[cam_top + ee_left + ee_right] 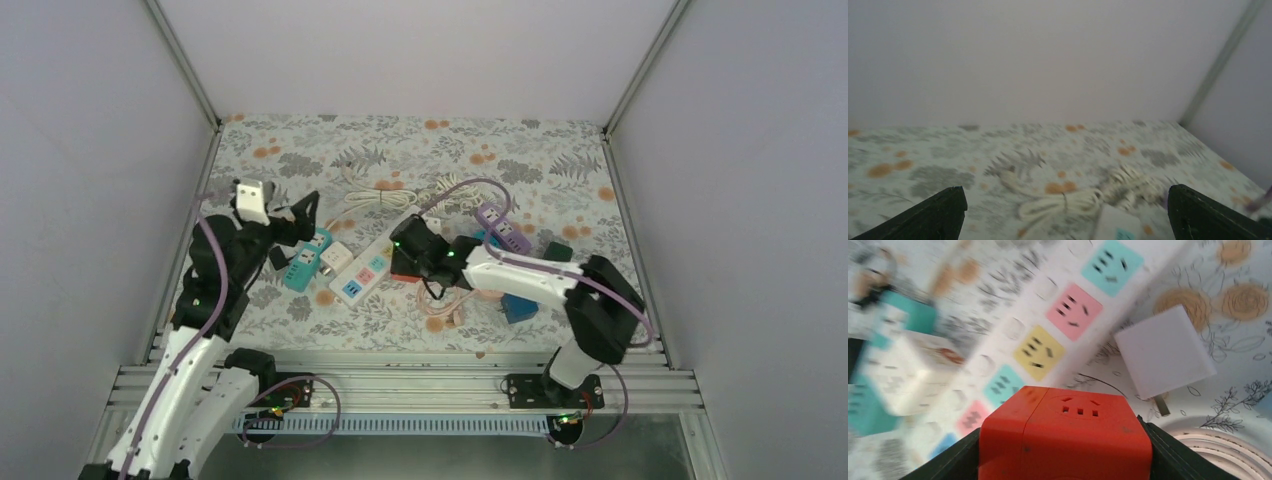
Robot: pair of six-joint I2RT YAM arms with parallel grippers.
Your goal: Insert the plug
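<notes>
Right gripper: jaws are seen partly closed, one pressed flat against each side of a red socket cube, which is clamped between them. Socket holes are seen on the cube's top face. In the wrist view a white plug lies at 1 o'clock from the cube, flat on the floral table cover. It is not held, and a metal prong shows at its lower edge. A white power strip with coloured sockets runs at 11 o'clock, just beside the cube. A coiled pale cable is seen at 3 o'clock. Beyond the strip the left of that view is blurred.

In the top view the right gripper sits mid-table, with the red socket cube showing at its 6 o'clock and the white power strip at 8 o'clock. A purple strip lies at 3 o'clock, well apart. The plug cannot be made out here.

Left gripper: jaws are spread fully wide and nothing is held between them. It is raised over the cover, and a bundled white cable is seen ahead at 12 o'clock. In the top view the left gripper is at 9 o'clock from the right one, well apart. A teal strip is at its 6 o'clock, with a white cube just beside that.
</notes>
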